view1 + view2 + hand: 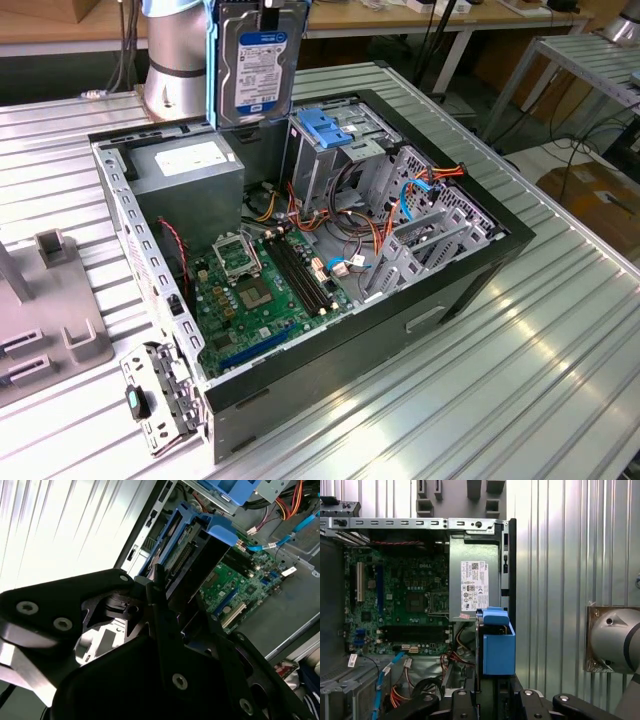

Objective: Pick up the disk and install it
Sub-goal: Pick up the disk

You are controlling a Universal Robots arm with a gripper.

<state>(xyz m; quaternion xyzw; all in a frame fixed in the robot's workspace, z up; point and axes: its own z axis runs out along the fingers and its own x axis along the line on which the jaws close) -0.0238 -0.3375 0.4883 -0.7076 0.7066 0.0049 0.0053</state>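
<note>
Disk held upright over the open computer case

The end effector point(182, 615) is closed on the disk point(255, 60), pinching its blue rail frame from above, though the contact itself is partly hidden in both wrist views. The disk hangs on edge, label facing the exterior view, above the case point(480, 260) lying on its side on the table point(520, 400). It is over the corner near the grey power-supply box point(190, 170) and apart from the drive cage with its blue bracket point(325, 125). The motherboard point(260, 290) lies exposed below.
</note>
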